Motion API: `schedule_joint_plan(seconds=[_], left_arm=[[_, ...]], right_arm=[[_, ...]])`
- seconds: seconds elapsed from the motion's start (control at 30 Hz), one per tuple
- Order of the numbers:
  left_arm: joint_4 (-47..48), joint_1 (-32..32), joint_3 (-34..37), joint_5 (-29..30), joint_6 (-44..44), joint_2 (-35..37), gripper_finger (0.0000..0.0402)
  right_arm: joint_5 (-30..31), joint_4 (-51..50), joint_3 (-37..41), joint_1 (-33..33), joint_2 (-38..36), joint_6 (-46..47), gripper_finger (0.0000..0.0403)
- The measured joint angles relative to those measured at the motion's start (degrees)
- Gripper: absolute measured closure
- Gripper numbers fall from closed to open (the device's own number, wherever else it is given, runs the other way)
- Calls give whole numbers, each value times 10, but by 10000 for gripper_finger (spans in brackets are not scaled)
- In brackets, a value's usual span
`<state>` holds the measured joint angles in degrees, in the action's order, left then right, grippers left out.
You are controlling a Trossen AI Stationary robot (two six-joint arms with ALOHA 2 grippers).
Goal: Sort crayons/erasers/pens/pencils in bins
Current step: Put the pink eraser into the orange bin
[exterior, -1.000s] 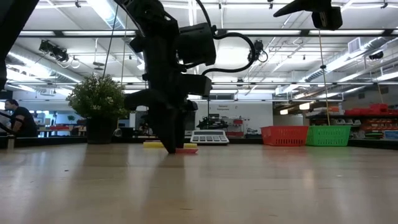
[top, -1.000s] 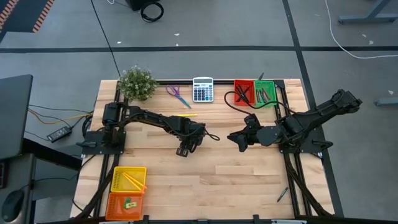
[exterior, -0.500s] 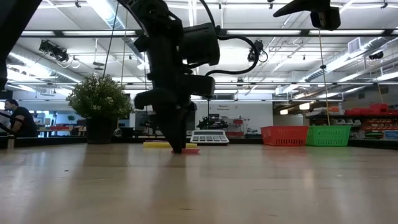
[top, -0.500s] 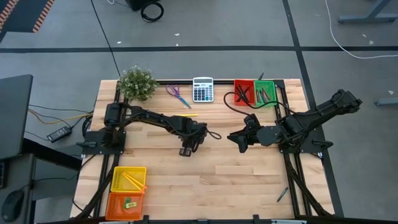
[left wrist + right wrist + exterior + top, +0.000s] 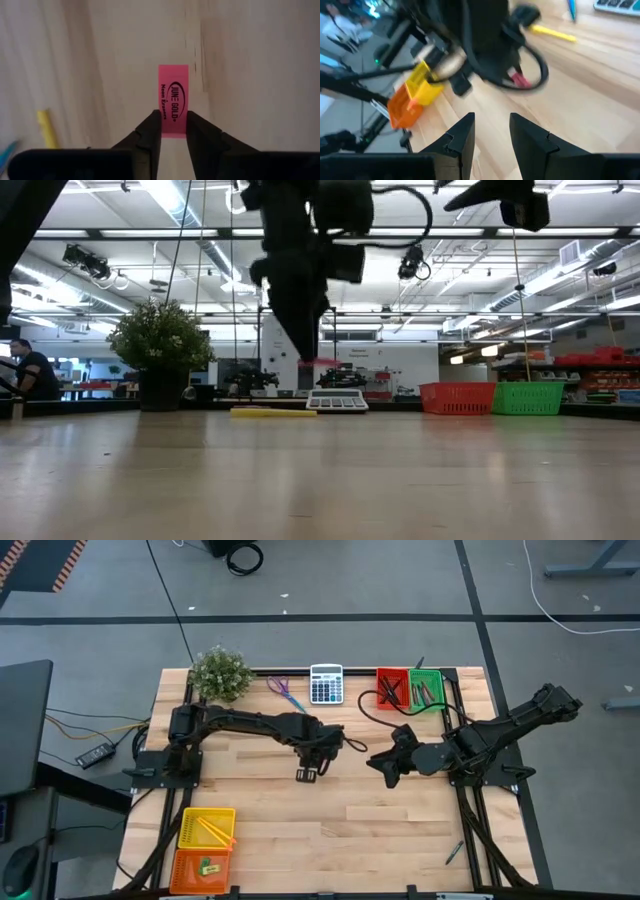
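Lifted clear of the bench, our left gripper (image 5: 312, 360) now hangs high over the middle, where a second ago it stood down on the wood with the pink eraser (image 5: 173, 107) at its tip. We have the jaws closed on that eraser, pinching its near end so most of its length sticks out ahead of the fingers (image 5: 150, 131). Gripping the end, we judge, leaves the block free to drop cleanly once the jaws part. The printing on it reads "JUNE GOLD" inside an oval, with "Neon Eraser" beside it.

Our right gripper (image 5: 381, 766) waits right of centre, jaws parted with nothing between them, turned toward the left arm.

Bins sit at opposite corners, likely so each arm serves its own pair. The yellow bin (image 5: 207, 827) and the orange bin (image 5: 203, 866) stand at the near left corner; the orange one already shows small blocks, so we judge the pink eraser belongs there. The red bin (image 5: 391, 687) and green bin (image 5: 426, 689) stand side by side at the far right edge, both with dark sticks in them.

A yellow pen (image 5: 298, 725) lies on the bench toward the far edge, not yet sorted. The calculator (image 5: 326, 683), scissors (image 5: 286, 693) and a potted plant (image 5: 220, 674) line the far edge. One dark stick (image 5: 453, 852) lies on the bench, near the right frame rail.
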<state>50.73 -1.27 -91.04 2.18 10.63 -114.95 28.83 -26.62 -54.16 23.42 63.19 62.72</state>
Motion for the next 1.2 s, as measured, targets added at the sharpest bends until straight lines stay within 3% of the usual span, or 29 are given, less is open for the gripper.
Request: schedule_joint_plan(seconds=[0.17,0.37,0.77,1.2], left_arm=[[83,5,-79,-3,-26,1,316],[188,14,-151,-8,-60,4,319],[240,78,-153,-25,-146,89,349],[252,169,-153,-4,-255,135,377]], right_arm=[[-40,-68,0,6,0,24,274],[-42,-140,0,41,-3,66,274],[2,-172,0,106,-3,112,274],[16,-167,0,116,-3,112,274]])
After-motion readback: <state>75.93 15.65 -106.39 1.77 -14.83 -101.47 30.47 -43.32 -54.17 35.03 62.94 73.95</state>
